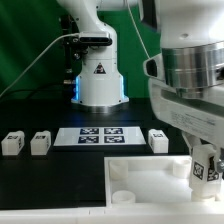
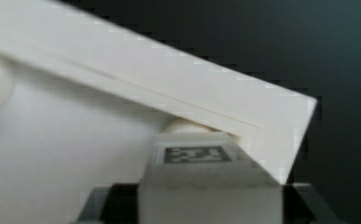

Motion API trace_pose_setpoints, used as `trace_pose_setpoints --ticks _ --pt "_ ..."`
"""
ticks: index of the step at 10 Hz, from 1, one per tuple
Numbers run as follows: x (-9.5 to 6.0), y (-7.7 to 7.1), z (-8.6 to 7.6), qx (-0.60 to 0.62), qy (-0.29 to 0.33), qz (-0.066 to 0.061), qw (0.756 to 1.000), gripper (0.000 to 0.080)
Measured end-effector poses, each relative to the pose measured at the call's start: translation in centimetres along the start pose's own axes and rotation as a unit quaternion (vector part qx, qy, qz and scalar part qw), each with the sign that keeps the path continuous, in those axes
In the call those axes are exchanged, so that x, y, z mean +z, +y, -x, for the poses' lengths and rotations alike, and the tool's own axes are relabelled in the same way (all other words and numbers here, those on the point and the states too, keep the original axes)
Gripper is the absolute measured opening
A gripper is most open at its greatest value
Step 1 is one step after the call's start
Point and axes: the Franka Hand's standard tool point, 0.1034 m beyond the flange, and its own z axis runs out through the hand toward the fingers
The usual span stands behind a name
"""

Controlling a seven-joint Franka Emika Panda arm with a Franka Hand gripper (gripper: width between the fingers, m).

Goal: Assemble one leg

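Observation:
My gripper is shut on a white leg whose black-and-white tag faces outward. It holds the leg at the corner of the large white square panel on the exterior view's right. In the wrist view the leg sits between the two dark fingers, with its far end against the raised edge of the panel near that corner. I cannot tell whether the leg sits in a socket. Three more legs lie on the black table.
The marker board lies flat between the loose legs, in front of the arm's white base. A round corner socket shows on the panel's near side. The arm's wrist fills the exterior view's right.

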Motion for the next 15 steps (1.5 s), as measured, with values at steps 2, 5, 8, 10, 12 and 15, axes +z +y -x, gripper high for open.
trace_pose_setpoints --ticks 2,5,8,10,12,15 --pt "0.0 0.1 0.0 0.154 -0.016 -0.052 0.987 0.0295" --pt "0.1 0.3 0.2 0.246 -0.025 -0.087 0.965 0.0295" --pt "0.3 0.4 0.3 0.201 -0.021 -0.087 0.976 0.0617" --pt "0.6 1.1 0.8 0.102 -0.022 -0.041 0.994 0.0639" --pt "0.5 1.0 0.6 -0.022 -0.011 -0.034 0.999 0.0648" --pt "0.5 1.1 0.5 -0.178 0.0 -0.027 0.984 0.0649"
